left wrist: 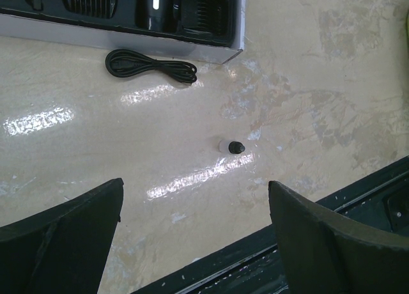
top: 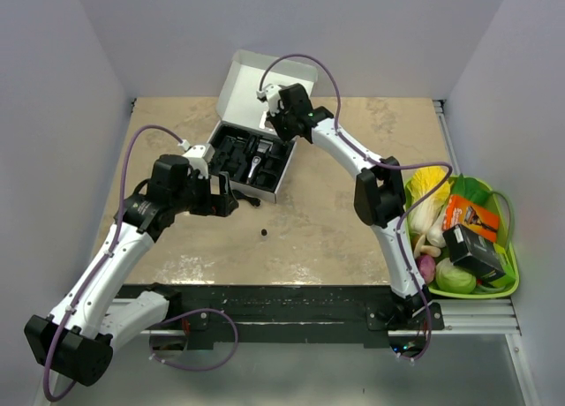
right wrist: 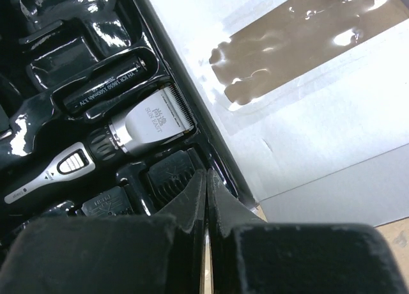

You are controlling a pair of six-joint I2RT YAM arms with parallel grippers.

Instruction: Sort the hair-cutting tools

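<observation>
The black-and-silver hair clipper (right wrist: 108,147) (top: 254,165) lies in the black moulded tray (top: 231,154) of an open white box. A short black cylinder (right wrist: 105,86) and a comb guard (right wrist: 171,179) rest in slots on either side of it. My right gripper (right wrist: 206,179) (top: 270,129) hovers over the tray's far right edge, shut with nothing between its fingers. On the table in front of the box lie a coiled black cord (left wrist: 150,67) and a tiny round bit (left wrist: 235,147) (top: 264,235). My left gripper (left wrist: 195,204) (top: 225,194) stands open and empty, near the box's front left.
The box's white lid (top: 265,75) stands up behind the tray. A green basket (top: 508,278) at the right edge holds colourful toy vegetables and a small black box (top: 472,251). The black mounting rail (top: 291,304) runs along the near table edge.
</observation>
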